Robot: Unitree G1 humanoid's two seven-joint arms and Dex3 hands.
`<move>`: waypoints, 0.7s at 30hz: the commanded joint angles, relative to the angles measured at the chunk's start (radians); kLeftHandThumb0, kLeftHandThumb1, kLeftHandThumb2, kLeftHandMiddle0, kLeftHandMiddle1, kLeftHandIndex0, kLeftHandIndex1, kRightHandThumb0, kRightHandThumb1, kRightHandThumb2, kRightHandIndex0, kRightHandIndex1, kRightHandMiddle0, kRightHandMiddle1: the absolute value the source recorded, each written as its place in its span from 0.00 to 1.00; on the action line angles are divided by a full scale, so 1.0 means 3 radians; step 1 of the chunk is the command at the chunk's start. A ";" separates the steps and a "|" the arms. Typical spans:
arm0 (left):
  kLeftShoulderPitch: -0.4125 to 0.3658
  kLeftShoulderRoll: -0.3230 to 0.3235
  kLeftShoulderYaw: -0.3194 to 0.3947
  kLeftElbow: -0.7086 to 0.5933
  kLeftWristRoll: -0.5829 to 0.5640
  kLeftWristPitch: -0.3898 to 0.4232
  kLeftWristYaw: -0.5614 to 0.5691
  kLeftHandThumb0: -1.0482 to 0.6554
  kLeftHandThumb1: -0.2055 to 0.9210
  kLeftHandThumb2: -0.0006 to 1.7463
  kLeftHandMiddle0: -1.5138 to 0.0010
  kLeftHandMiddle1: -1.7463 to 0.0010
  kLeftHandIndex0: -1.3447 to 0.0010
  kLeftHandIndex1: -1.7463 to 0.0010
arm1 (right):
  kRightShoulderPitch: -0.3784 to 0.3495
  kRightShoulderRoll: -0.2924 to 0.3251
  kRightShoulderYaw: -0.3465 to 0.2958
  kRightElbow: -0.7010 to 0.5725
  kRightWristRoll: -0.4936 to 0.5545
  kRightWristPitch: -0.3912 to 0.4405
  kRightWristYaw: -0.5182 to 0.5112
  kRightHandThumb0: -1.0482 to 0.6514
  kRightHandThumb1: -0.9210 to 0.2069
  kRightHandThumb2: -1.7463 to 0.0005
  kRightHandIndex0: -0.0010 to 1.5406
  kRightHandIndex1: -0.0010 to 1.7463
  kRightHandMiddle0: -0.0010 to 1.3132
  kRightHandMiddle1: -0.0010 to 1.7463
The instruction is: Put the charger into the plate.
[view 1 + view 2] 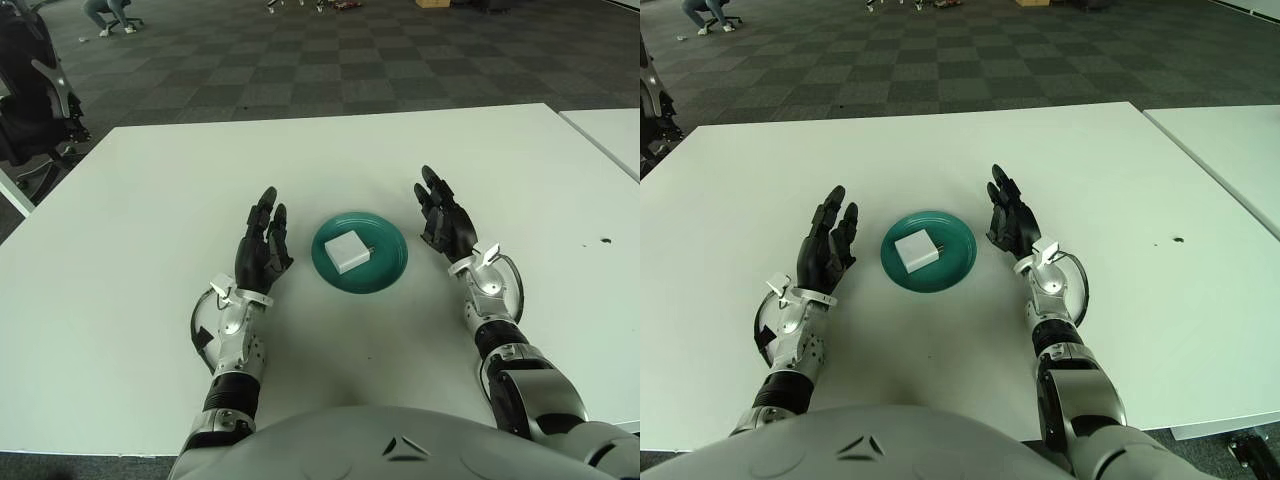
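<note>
A small white charger (346,251), a squarish block with rounded corners and short metal prongs pointing toward 3 o'clock, lies flat in the middle of a round, glossy teal plate (388,274) on a smooth white table (140,200). The left hand (262,252), black-fingered with a silver metal wrist, shows just beside the plate at 9 o'clock, fingers straight and slightly apart, holding nothing. The right hand (445,222) shows just beside the plate at 3 o'clock, fingers likewise extended and empty.
</note>
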 commanded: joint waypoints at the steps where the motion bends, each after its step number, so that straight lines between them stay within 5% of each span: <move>1: 0.0328 -0.0038 0.0147 0.0809 0.0016 -0.0264 -0.0146 0.00 1.00 0.53 1.00 1.00 1.00 0.90 | 0.0446 0.0222 0.0014 0.0335 -0.0125 -0.0190 -0.0131 0.00 0.00 0.37 0.00 0.00 0.02 0.01; 11: 0.0201 -0.0038 0.0220 0.1060 0.0063 -0.0450 -0.0346 0.00 1.00 0.52 1.00 1.00 1.00 0.97 | 0.0426 0.0406 -0.0053 0.0539 -0.0005 0.0039 0.0098 0.00 0.00 0.36 0.00 0.00 0.00 0.00; 21: 0.0169 -0.0002 0.0257 0.1150 0.0284 -0.0628 -0.0183 0.00 1.00 0.51 1.00 1.00 1.00 1.00 | 0.0355 0.0380 -0.0144 0.0802 -0.0085 0.0203 0.0074 0.00 0.00 0.40 0.00 0.00 0.00 0.00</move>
